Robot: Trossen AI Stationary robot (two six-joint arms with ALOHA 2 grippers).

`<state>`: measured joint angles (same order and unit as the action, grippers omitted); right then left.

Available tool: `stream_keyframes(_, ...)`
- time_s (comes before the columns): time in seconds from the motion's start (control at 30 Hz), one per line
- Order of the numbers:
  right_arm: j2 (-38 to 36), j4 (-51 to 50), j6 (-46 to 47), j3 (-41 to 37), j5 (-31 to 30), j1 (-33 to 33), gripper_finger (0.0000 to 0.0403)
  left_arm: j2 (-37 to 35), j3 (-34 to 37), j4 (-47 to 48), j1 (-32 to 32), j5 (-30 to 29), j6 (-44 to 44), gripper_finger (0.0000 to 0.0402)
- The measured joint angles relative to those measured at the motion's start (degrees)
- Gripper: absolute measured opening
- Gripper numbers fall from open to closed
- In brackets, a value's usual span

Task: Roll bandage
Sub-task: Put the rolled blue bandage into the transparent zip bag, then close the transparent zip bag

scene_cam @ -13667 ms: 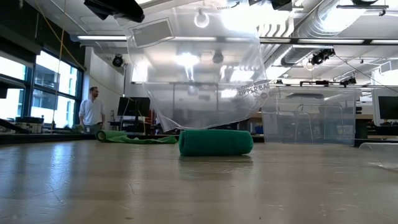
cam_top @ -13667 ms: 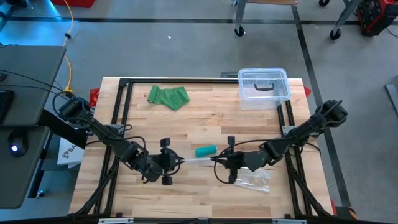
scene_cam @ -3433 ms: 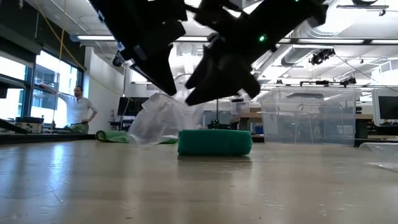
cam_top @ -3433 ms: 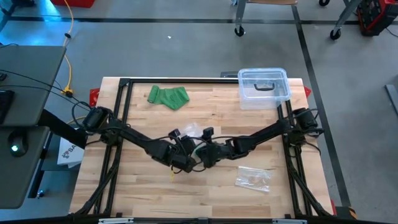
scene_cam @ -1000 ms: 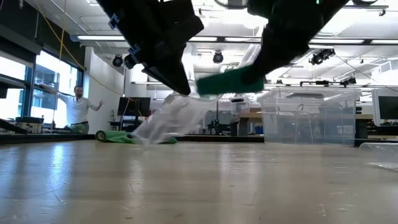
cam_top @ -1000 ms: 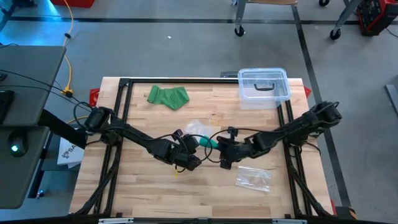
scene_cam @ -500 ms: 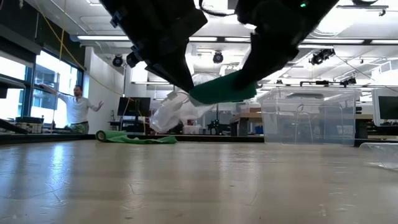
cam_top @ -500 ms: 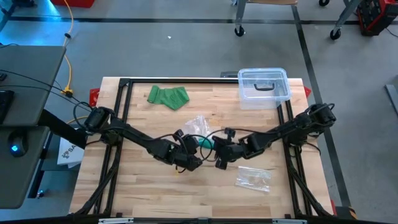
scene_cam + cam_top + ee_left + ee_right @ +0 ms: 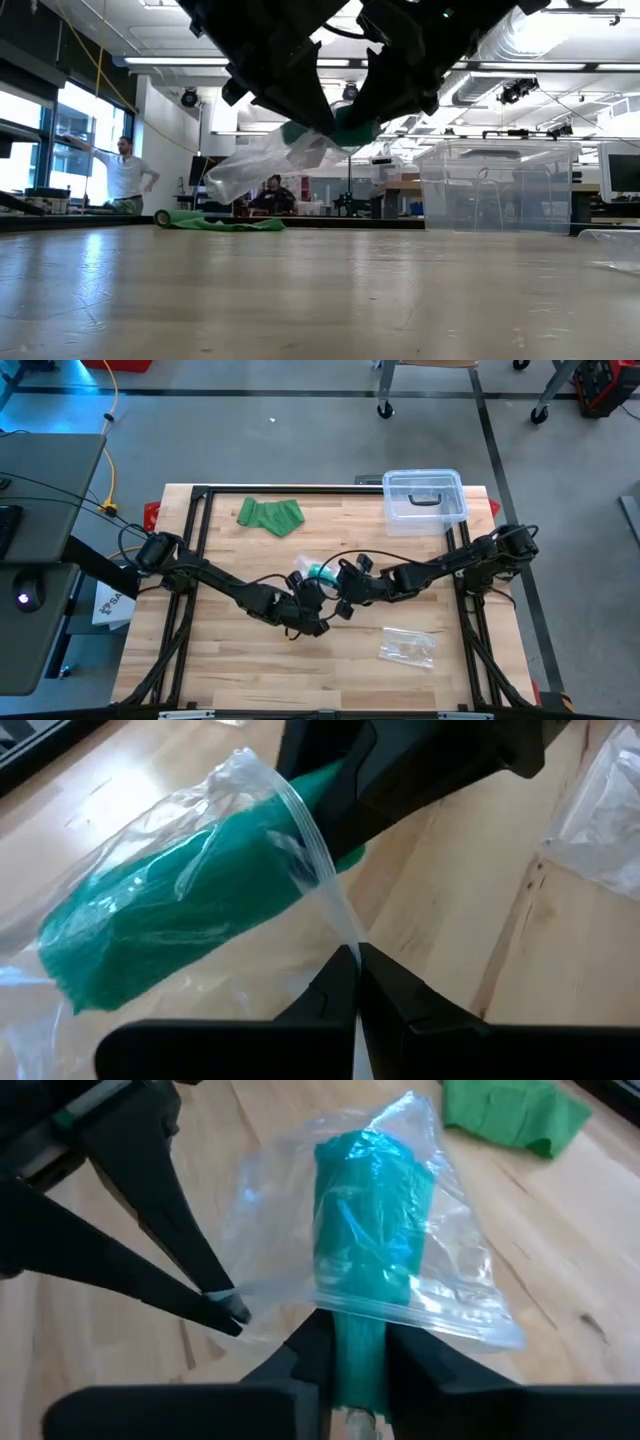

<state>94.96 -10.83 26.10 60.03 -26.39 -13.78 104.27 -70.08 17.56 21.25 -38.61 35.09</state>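
A rolled teal-green bandage [image 9: 370, 1210] sits most of its length inside a clear zip bag [image 9: 300, 1250], above the table's middle [image 9: 318, 572]. My left gripper [image 9: 357, 955] is shut on the bag's mouth. My right gripper [image 9: 358, 1330] holds the end of the roll that sticks out of the bag, right beside my left gripper. In the low view the bag [image 9: 262, 160] and roll [image 9: 345, 130] hang clear of the tabletop. A loose green bandage [image 9: 270, 515] lies crumpled at the far left. My left gripper pinches the bag's zip-strip edge [image 9: 335, 915] at the mouth between its two shut fingertips, slanting down from the table's left. The bag hangs clear of the table, stretched out around the roll. My right gripper pinches the roll's end outside the bag [image 9: 358, 1345] between its two fingers. The fingers run along the roll, slanting down from the table's right. The roll is lifted clear and lies about level.
A clear plastic box [image 9: 425, 500] with a lid stands at the far right corner. Another clear bag [image 9: 408, 647] lies flat at the near right. A black frame [image 9: 190, 540] runs along the table's edges. People show in the room behind.
My right gripper has moved toward the table's far side with the roll, sliding it into the bag's mouth. The bag, which drooped below my left gripper, now stands out about level around the roll.
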Motion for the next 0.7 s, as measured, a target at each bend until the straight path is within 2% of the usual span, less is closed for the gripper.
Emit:
stream_keyframes(0.1, 0.0, 0.1, -0.5, 0.0, 1.1, 0.3, 0.0089, 0.0, 0.0, 0.0, 0.0, 1.2, 0.2, 0.0)
stream_keyframes(0.27, 0.0, 2.4, -1.7, 0.0, 3.1, 0.3, 0.0171, 0.0, 0.0, 0.1, 0.1, 2.4, 1.8, 0.0)
stream_keyframes(0.37, 0.0, 3.6, -3.6, 0.0, 6.3, -0.1, 0.0207, 0.0, 0.0, 0.1, 0.0, 4.5, 3.7, 0.0)
stream_keyframes(0.47, 0.0, 4.3, -4.5, -0.1, 8.3, -0.6, 0.022, -0.4, 0.0, 0.4, -0.2, 7.6, 5.1, 0.0)
stream_keyframes(0.7, -3.8, 4.0, -6.7, -0.1, 7.7, -3.2, 0.0222, -5.5, 0.0, 3.0, -1.1, 11.1, 5.4, 0.0)
